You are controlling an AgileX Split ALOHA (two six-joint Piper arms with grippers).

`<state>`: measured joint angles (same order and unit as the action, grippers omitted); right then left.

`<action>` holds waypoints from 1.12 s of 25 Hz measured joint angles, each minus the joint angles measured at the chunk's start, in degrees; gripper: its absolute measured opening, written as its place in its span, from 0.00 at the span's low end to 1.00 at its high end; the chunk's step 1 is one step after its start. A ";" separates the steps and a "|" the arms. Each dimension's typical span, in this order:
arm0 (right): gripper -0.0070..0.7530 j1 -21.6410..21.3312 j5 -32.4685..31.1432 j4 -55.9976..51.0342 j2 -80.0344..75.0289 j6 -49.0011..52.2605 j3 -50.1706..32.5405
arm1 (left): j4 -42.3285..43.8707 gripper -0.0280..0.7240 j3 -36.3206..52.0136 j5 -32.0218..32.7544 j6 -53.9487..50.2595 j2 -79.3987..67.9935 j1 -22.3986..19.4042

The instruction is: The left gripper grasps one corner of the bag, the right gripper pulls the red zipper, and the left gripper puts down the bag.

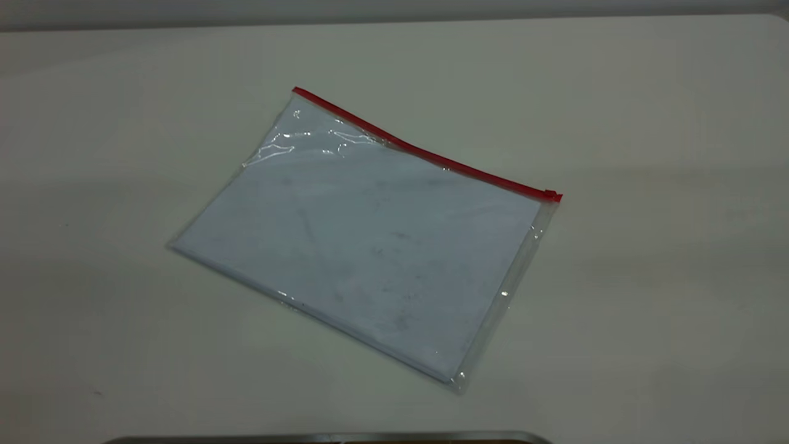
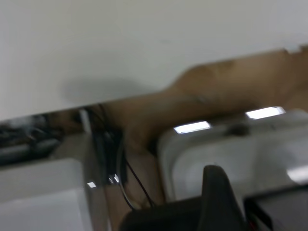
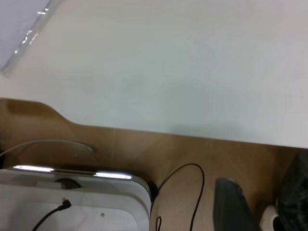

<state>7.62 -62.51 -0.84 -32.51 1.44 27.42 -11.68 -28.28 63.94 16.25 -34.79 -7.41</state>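
The bag [image 1: 363, 246] lies flat on the white table [image 1: 647, 277], away from both arms. The red zipper [image 1: 425, 151] runs along its far edge, with the small slider tab [image 1: 553, 197] at the right end. The red strip's other end sits at the far left corner of the bag [image 1: 297, 94]. Neither gripper shows in the exterior view. In the left wrist view one black finger [image 2: 219, 195] hangs beyond the table's edge. In the right wrist view one black finger [image 3: 233, 207] is also off the table, and a clear edge of the bag [image 3: 24, 33] shows far off.
A dark metal-looking edge [image 1: 327, 438] runs along the near side of the exterior view. Below the table edge [image 3: 144, 129], both wrist views show white boxes [image 2: 231, 154] [image 3: 72, 197], black cables [image 3: 192, 192] and a brown floor.
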 joint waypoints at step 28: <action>0.50 -3.82 -1.41 -0.07 29.93 0.00 -0.22 | 4.53 0.70 0.13 1.76 -4.31 35.94 0.00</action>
<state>3.80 -63.92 -0.91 -2.58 1.44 27.20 -7.15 -28.15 65.70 11.94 1.14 -7.41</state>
